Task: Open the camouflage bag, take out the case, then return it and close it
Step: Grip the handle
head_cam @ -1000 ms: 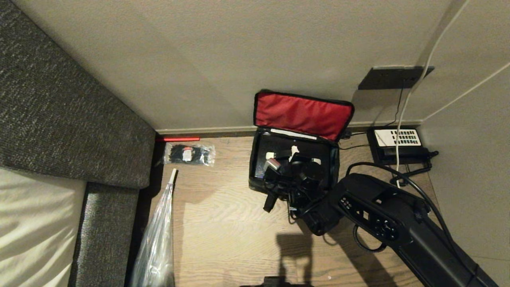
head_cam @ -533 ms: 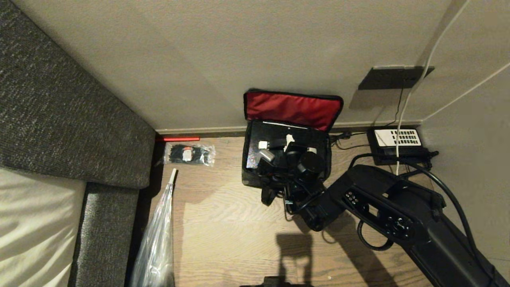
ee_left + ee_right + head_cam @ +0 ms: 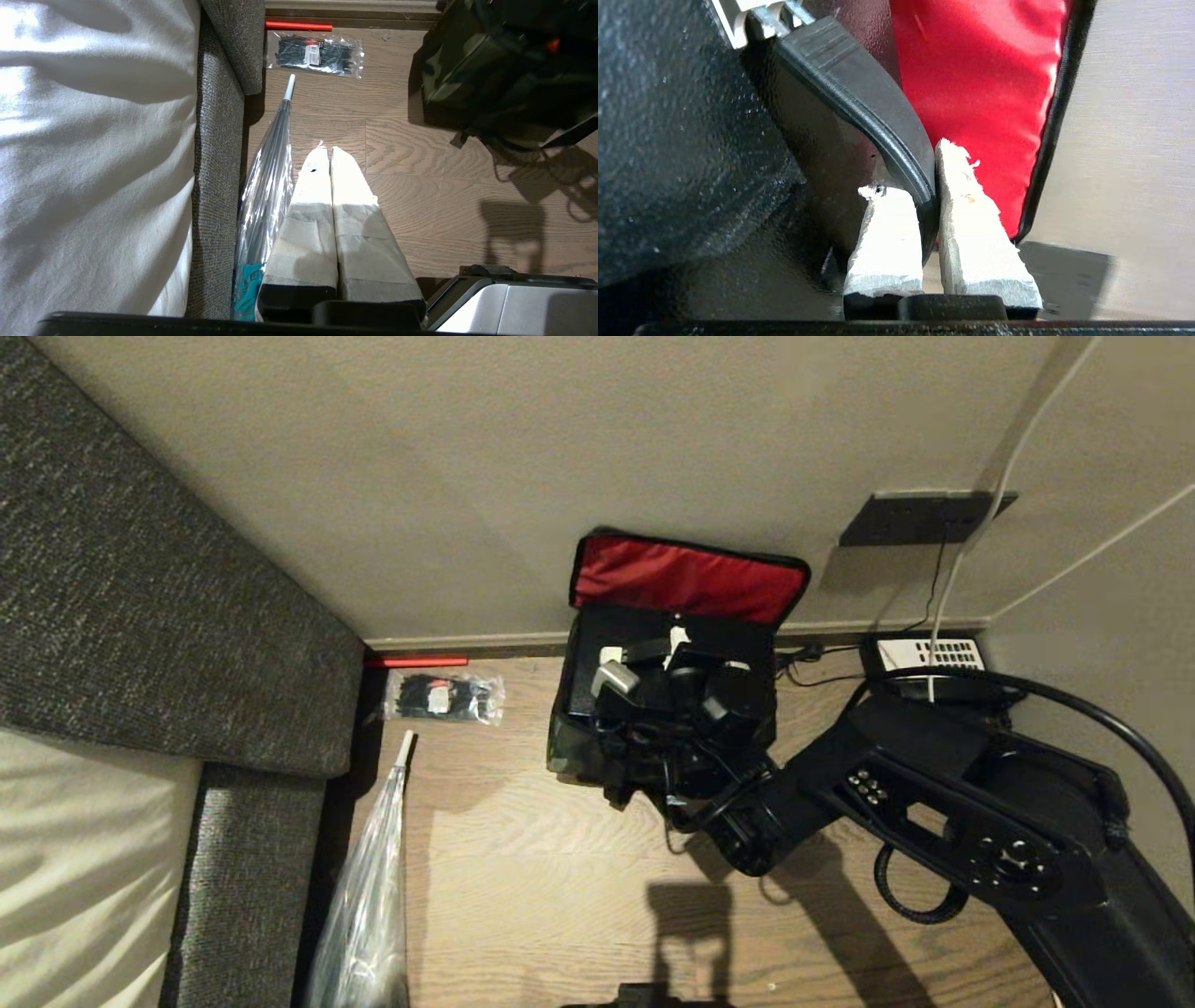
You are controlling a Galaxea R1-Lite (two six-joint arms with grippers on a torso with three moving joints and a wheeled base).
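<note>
My right gripper [image 3: 927, 186] is pinched tight on a black handle [image 3: 859, 98] inside the open camouflage bag [image 3: 571, 747]. The bag sits against the wall [image 3: 467, 476], red lid [image 3: 686, 579] leaning on it. Left gripper [image 3: 329, 163] idle, closed, well away from the bag.

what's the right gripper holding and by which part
The right gripper pinches the curved black plastic handle of the black case, near the handle's middle; left gripper holds nothing.

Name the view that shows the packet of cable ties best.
The left wrist view: the packet of cable ties lies whole, its label visible. The head view shows it smaller beside the sofa. The right wrist view misses it.
</note>
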